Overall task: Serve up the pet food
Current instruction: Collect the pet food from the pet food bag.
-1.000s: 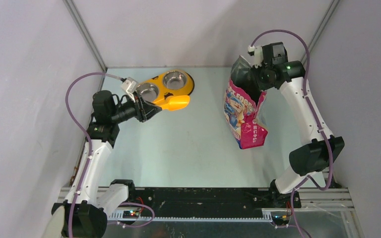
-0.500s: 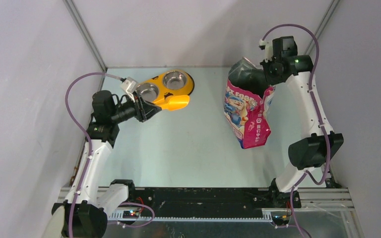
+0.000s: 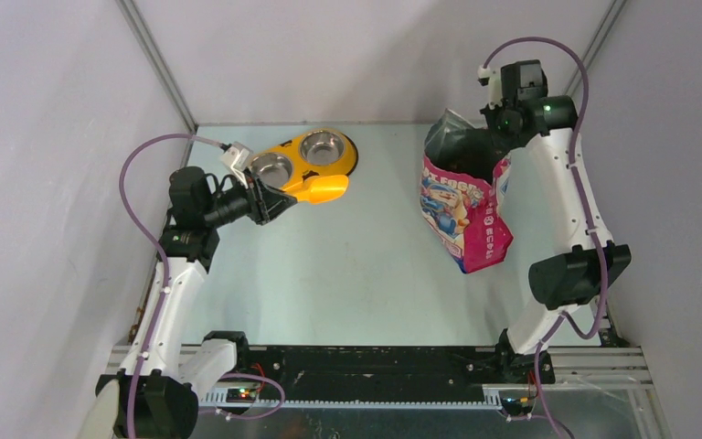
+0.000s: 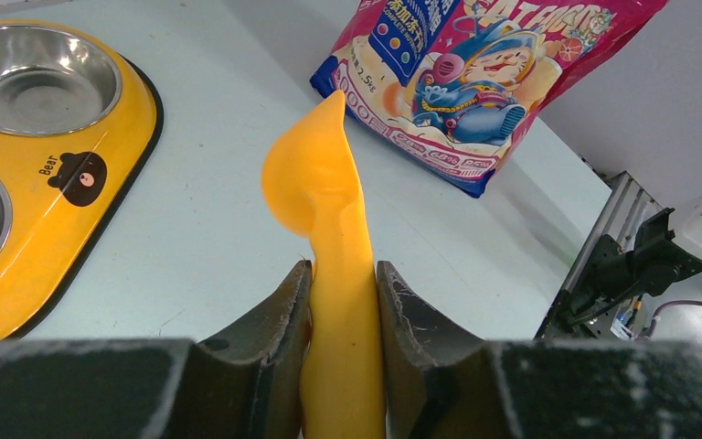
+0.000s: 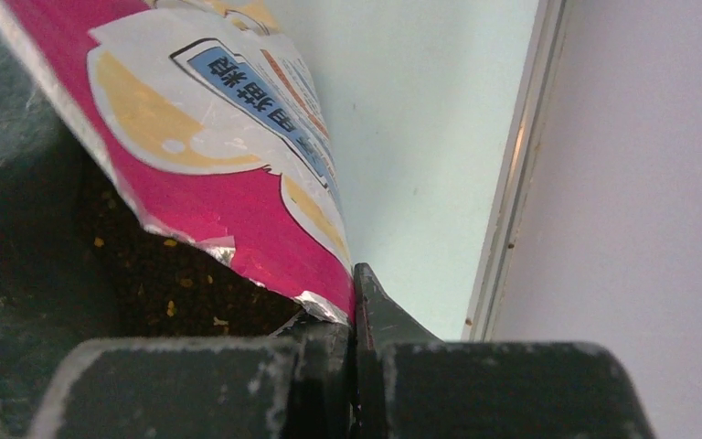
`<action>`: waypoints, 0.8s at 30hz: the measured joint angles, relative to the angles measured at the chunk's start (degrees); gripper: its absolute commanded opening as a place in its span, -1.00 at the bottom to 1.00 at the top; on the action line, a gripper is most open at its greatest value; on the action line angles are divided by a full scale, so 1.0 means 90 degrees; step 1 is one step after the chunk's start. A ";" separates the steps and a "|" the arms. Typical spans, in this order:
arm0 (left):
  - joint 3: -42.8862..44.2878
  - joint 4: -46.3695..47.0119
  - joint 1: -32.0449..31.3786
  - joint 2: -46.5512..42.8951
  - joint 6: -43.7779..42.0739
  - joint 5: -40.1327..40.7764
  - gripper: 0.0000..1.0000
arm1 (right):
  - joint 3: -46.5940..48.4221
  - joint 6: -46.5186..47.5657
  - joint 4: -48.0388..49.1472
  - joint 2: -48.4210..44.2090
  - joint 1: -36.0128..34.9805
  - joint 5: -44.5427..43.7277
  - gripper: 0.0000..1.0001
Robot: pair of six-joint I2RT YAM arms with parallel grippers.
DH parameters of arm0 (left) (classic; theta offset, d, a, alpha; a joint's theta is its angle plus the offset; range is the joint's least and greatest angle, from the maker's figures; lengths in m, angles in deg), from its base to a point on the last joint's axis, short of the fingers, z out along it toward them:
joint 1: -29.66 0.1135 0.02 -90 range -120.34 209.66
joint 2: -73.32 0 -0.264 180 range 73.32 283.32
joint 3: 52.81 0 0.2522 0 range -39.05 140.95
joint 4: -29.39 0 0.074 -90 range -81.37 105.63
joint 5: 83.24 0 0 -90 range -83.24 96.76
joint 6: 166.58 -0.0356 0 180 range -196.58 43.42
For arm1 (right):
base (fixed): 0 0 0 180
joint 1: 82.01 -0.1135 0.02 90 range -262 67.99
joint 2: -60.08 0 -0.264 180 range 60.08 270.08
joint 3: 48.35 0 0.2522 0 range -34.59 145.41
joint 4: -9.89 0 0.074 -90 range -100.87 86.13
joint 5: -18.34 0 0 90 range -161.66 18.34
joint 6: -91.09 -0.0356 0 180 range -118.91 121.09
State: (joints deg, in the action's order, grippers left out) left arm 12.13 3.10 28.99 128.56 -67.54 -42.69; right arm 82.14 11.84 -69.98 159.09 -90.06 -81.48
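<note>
Premises present as a robotics laboratory test cell, not a domestic setting. The pale work table (image 3: pixel 356 274) is enclosed by blank grey panels (image 3: pixel 55 137) set in aluminium frame posts (image 3: pixel 157 66), and the left arm (image 3: pixel 172 297) and right arm (image 3: pixel 574 197) are bolted to a black mounting rail (image 3: pixel 375 364) along its near edge. Purple cables (image 3: pixel 132 174) run exposed along both arms, and a bare circuit board (image 3: pixel 240 394) with lit indicators sits by the bases.

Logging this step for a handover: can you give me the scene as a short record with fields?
Left gripper: shut on scoop handle
Scoop: orange, looks empty, near feeder
Right gripper: shut on top edge of pouch
Pouch: open at top, kibble inside
Feeder: yellow, two steel bowls, no food seen
</note>
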 measured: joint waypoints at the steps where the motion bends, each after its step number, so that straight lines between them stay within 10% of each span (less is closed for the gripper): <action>1: 0.0000 0.0002 0.0000 0.0000 0.0000 0.0000 -1.00 | -0.0019 0.0000 0.0019 0.0000 -0.0046 -0.0034 -1.00; 10: 0.0000 0.0002 0.0002 0.0000 0.0005 0.0000 -1.00 | -0.1010 0.0189 0.0651 -0.0471 -0.1270 -0.0639 -0.98; 17: 0.0000 0.0017 0.0002 0.0000 0.0012 -0.0005 -1.00 | -0.1183 0.0306 0.1035 -0.0495 -0.1319 -0.0760 0.04; 24: -0.0002 0.0070 0.0002 0.0032 0.0017 -0.0010 -1.00 | -0.1183 0.0410 0.1251 -0.0508 -0.1222 -0.0840 0.35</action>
State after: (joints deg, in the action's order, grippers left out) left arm 12.11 3.73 29.01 128.85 -67.39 -42.78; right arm 71.49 15.53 -58.72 154.52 -101.05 -89.05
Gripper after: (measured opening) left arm 0.309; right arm 0.595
